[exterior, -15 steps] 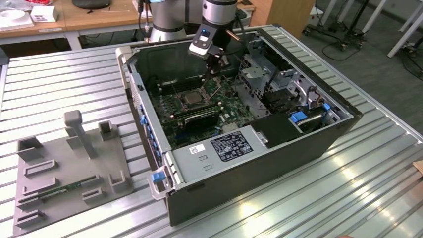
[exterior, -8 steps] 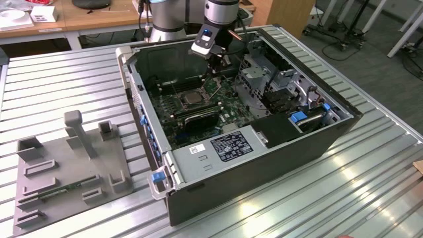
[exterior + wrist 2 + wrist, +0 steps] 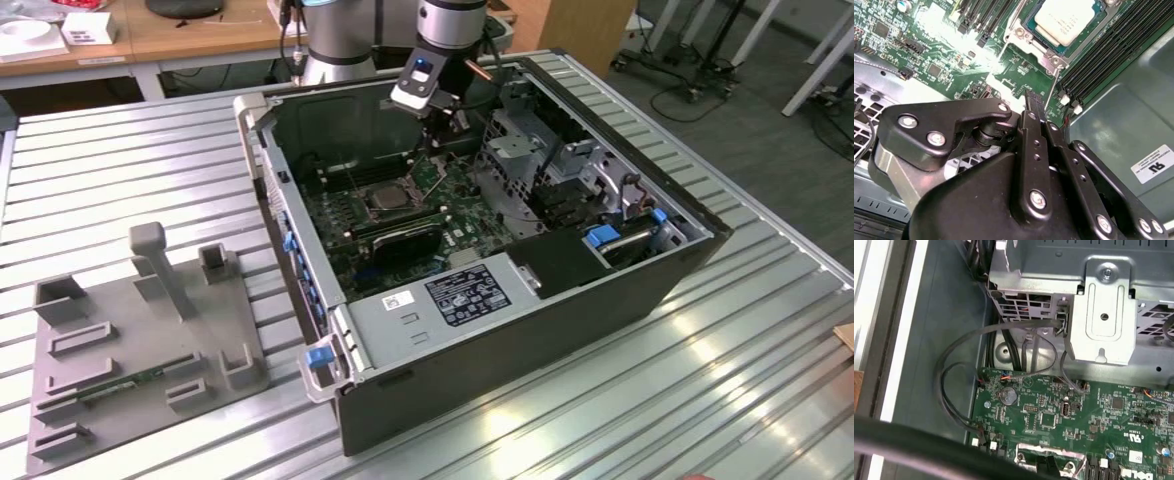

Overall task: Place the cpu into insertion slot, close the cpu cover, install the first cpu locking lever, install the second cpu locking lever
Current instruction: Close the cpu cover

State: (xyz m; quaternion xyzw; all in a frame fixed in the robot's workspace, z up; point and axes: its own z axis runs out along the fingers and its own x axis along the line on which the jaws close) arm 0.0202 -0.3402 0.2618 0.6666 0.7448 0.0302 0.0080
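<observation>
Cpu (image 3: 1064,20) lies pale and square in the insertion slot (image 3: 1036,47) in the second wrist view, flat inside the slot's silvery, screwed rim. I cannot tell whether a cover plate is shut over its edges.

At the exterior view's left, a grey fixture (image 3: 147,330) with upright posts and pockets sits on the slatted metal table (image 3: 120,160), beside the open computer case (image 3: 534,340). Inside the case the green motherboard (image 3: 441,215) lies flat, with the slot showing near its middle as a dark square with a bright rim.

Just to the exterior view's right of the slot, the gripper (image 3: 454,130) hangs from the arm with its tips pointing down, close over the board. In the second wrist view its black fingers (image 3: 1032,107) are drawn together with no gap, and nothing shows between them. A thin metal rod (image 3: 1052,92) rises from the slot's corner just beside the fingertips; I cannot tell if it touches them. Long black memory slots (image 3: 1109,50) run alongside the slot.

Further to the exterior view's right stand a silver drive cage (image 3: 514,150) and a blue tab (image 3: 603,236). In the first wrist view, grey cables (image 3: 954,370) loop from the cage to the board's edge, near a round coin battery (image 3: 1008,396).
</observation>
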